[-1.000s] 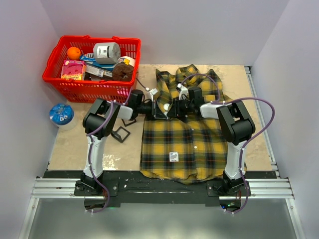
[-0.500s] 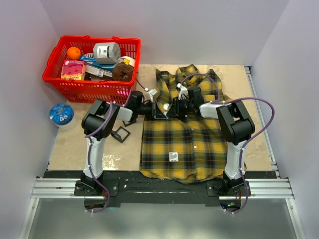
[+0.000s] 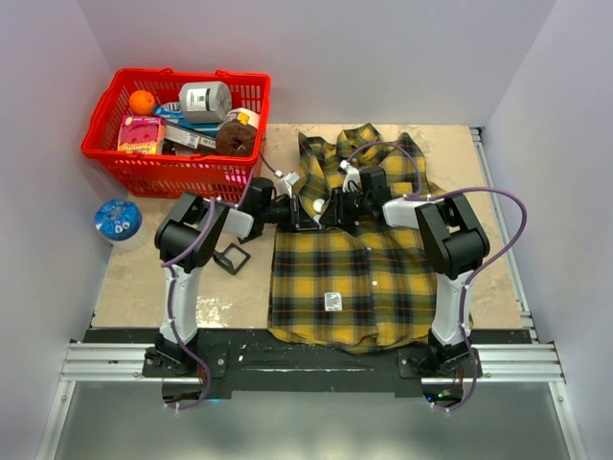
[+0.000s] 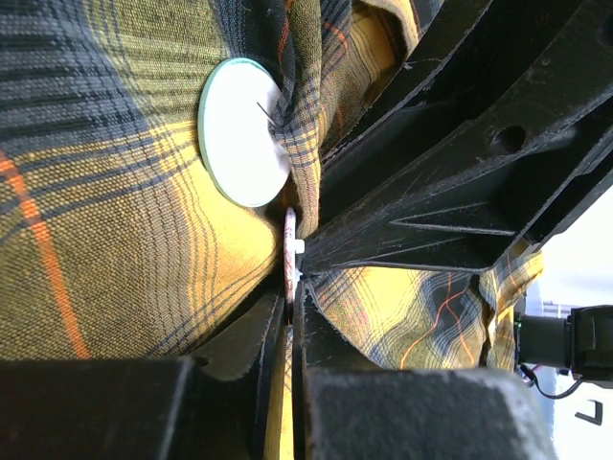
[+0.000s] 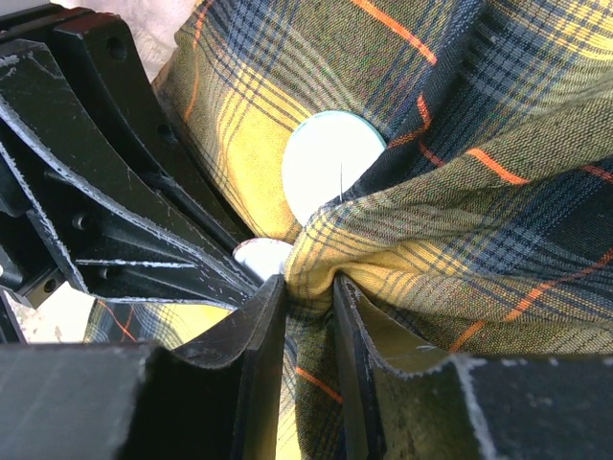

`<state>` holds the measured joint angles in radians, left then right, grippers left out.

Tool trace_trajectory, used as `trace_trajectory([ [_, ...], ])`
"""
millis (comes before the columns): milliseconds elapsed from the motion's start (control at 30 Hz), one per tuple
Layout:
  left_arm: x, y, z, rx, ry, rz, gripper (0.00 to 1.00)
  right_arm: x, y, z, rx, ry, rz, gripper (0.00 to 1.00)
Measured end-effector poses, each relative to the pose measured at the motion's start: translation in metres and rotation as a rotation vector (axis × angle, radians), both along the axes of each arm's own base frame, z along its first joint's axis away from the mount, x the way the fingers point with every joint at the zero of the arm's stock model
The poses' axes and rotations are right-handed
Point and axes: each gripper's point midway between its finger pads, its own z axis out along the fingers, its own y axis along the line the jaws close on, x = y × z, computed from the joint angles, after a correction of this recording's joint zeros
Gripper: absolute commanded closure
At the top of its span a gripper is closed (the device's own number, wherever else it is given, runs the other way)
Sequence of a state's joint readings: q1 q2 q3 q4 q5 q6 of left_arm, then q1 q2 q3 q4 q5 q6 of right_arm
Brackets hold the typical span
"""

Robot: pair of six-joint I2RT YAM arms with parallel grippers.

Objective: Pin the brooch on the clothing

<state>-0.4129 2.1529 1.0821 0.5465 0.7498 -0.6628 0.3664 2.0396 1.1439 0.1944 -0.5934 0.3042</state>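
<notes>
The left gripper (image 4: 290, 287) is clamped on a thin pale piece (image 4: 289, 240) seen edge-on, probably the brooch's backing, though that is hard to tell. Facing it, the right gripper (image 5: 306, 287) is slightly open around a raised fold (image 5: 321, 254) of the shirt (image 5: 460, 125). The two sets of fingers almost touch.

Just beside the fold sits the brooch (image 5: 330, 163), a round white disc lying flat against the plaid with a fine pin line across it. The shirt lies spread on the counter (image 3: 144, 278), and both arms meet at its upper chest, below the collar.

I judge this to be the fastening step, with the brooch already at the cloth. The next move calls for a small, steady push of the held piece towards the disc through the fold. The right gripper should keep the fabric taut so that nothing slips.
</notes>
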Motion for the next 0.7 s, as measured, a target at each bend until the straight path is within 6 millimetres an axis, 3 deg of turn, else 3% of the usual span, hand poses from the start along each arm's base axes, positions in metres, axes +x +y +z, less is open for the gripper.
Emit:
trace_trajectory([
  [333,-0.001,0.004,-0.002,0.047,0.014,0.022,0.99,-0.004,0.001,0.006,0.01,-0.03,-0.001,0.47],
  [433,-0.003,0.006,-0.001,0.074,0.011,0.025,0.87,-0.006,-0.001,0.009,0.001,-0.045,-0.007,0.44],
  [567,-0.005,0.01,0.001,0.119,0.001,0.03,0.61,-0.011,-0.01,0.011,-0.023,-0.055,-0.028,0.4],
  [700,-0.008,0.014,0.009,0.156,-0.023,0.025,0.46,-0.016,-0.019,0.017,-0.036,-0.064,-0.045,0.39],
])
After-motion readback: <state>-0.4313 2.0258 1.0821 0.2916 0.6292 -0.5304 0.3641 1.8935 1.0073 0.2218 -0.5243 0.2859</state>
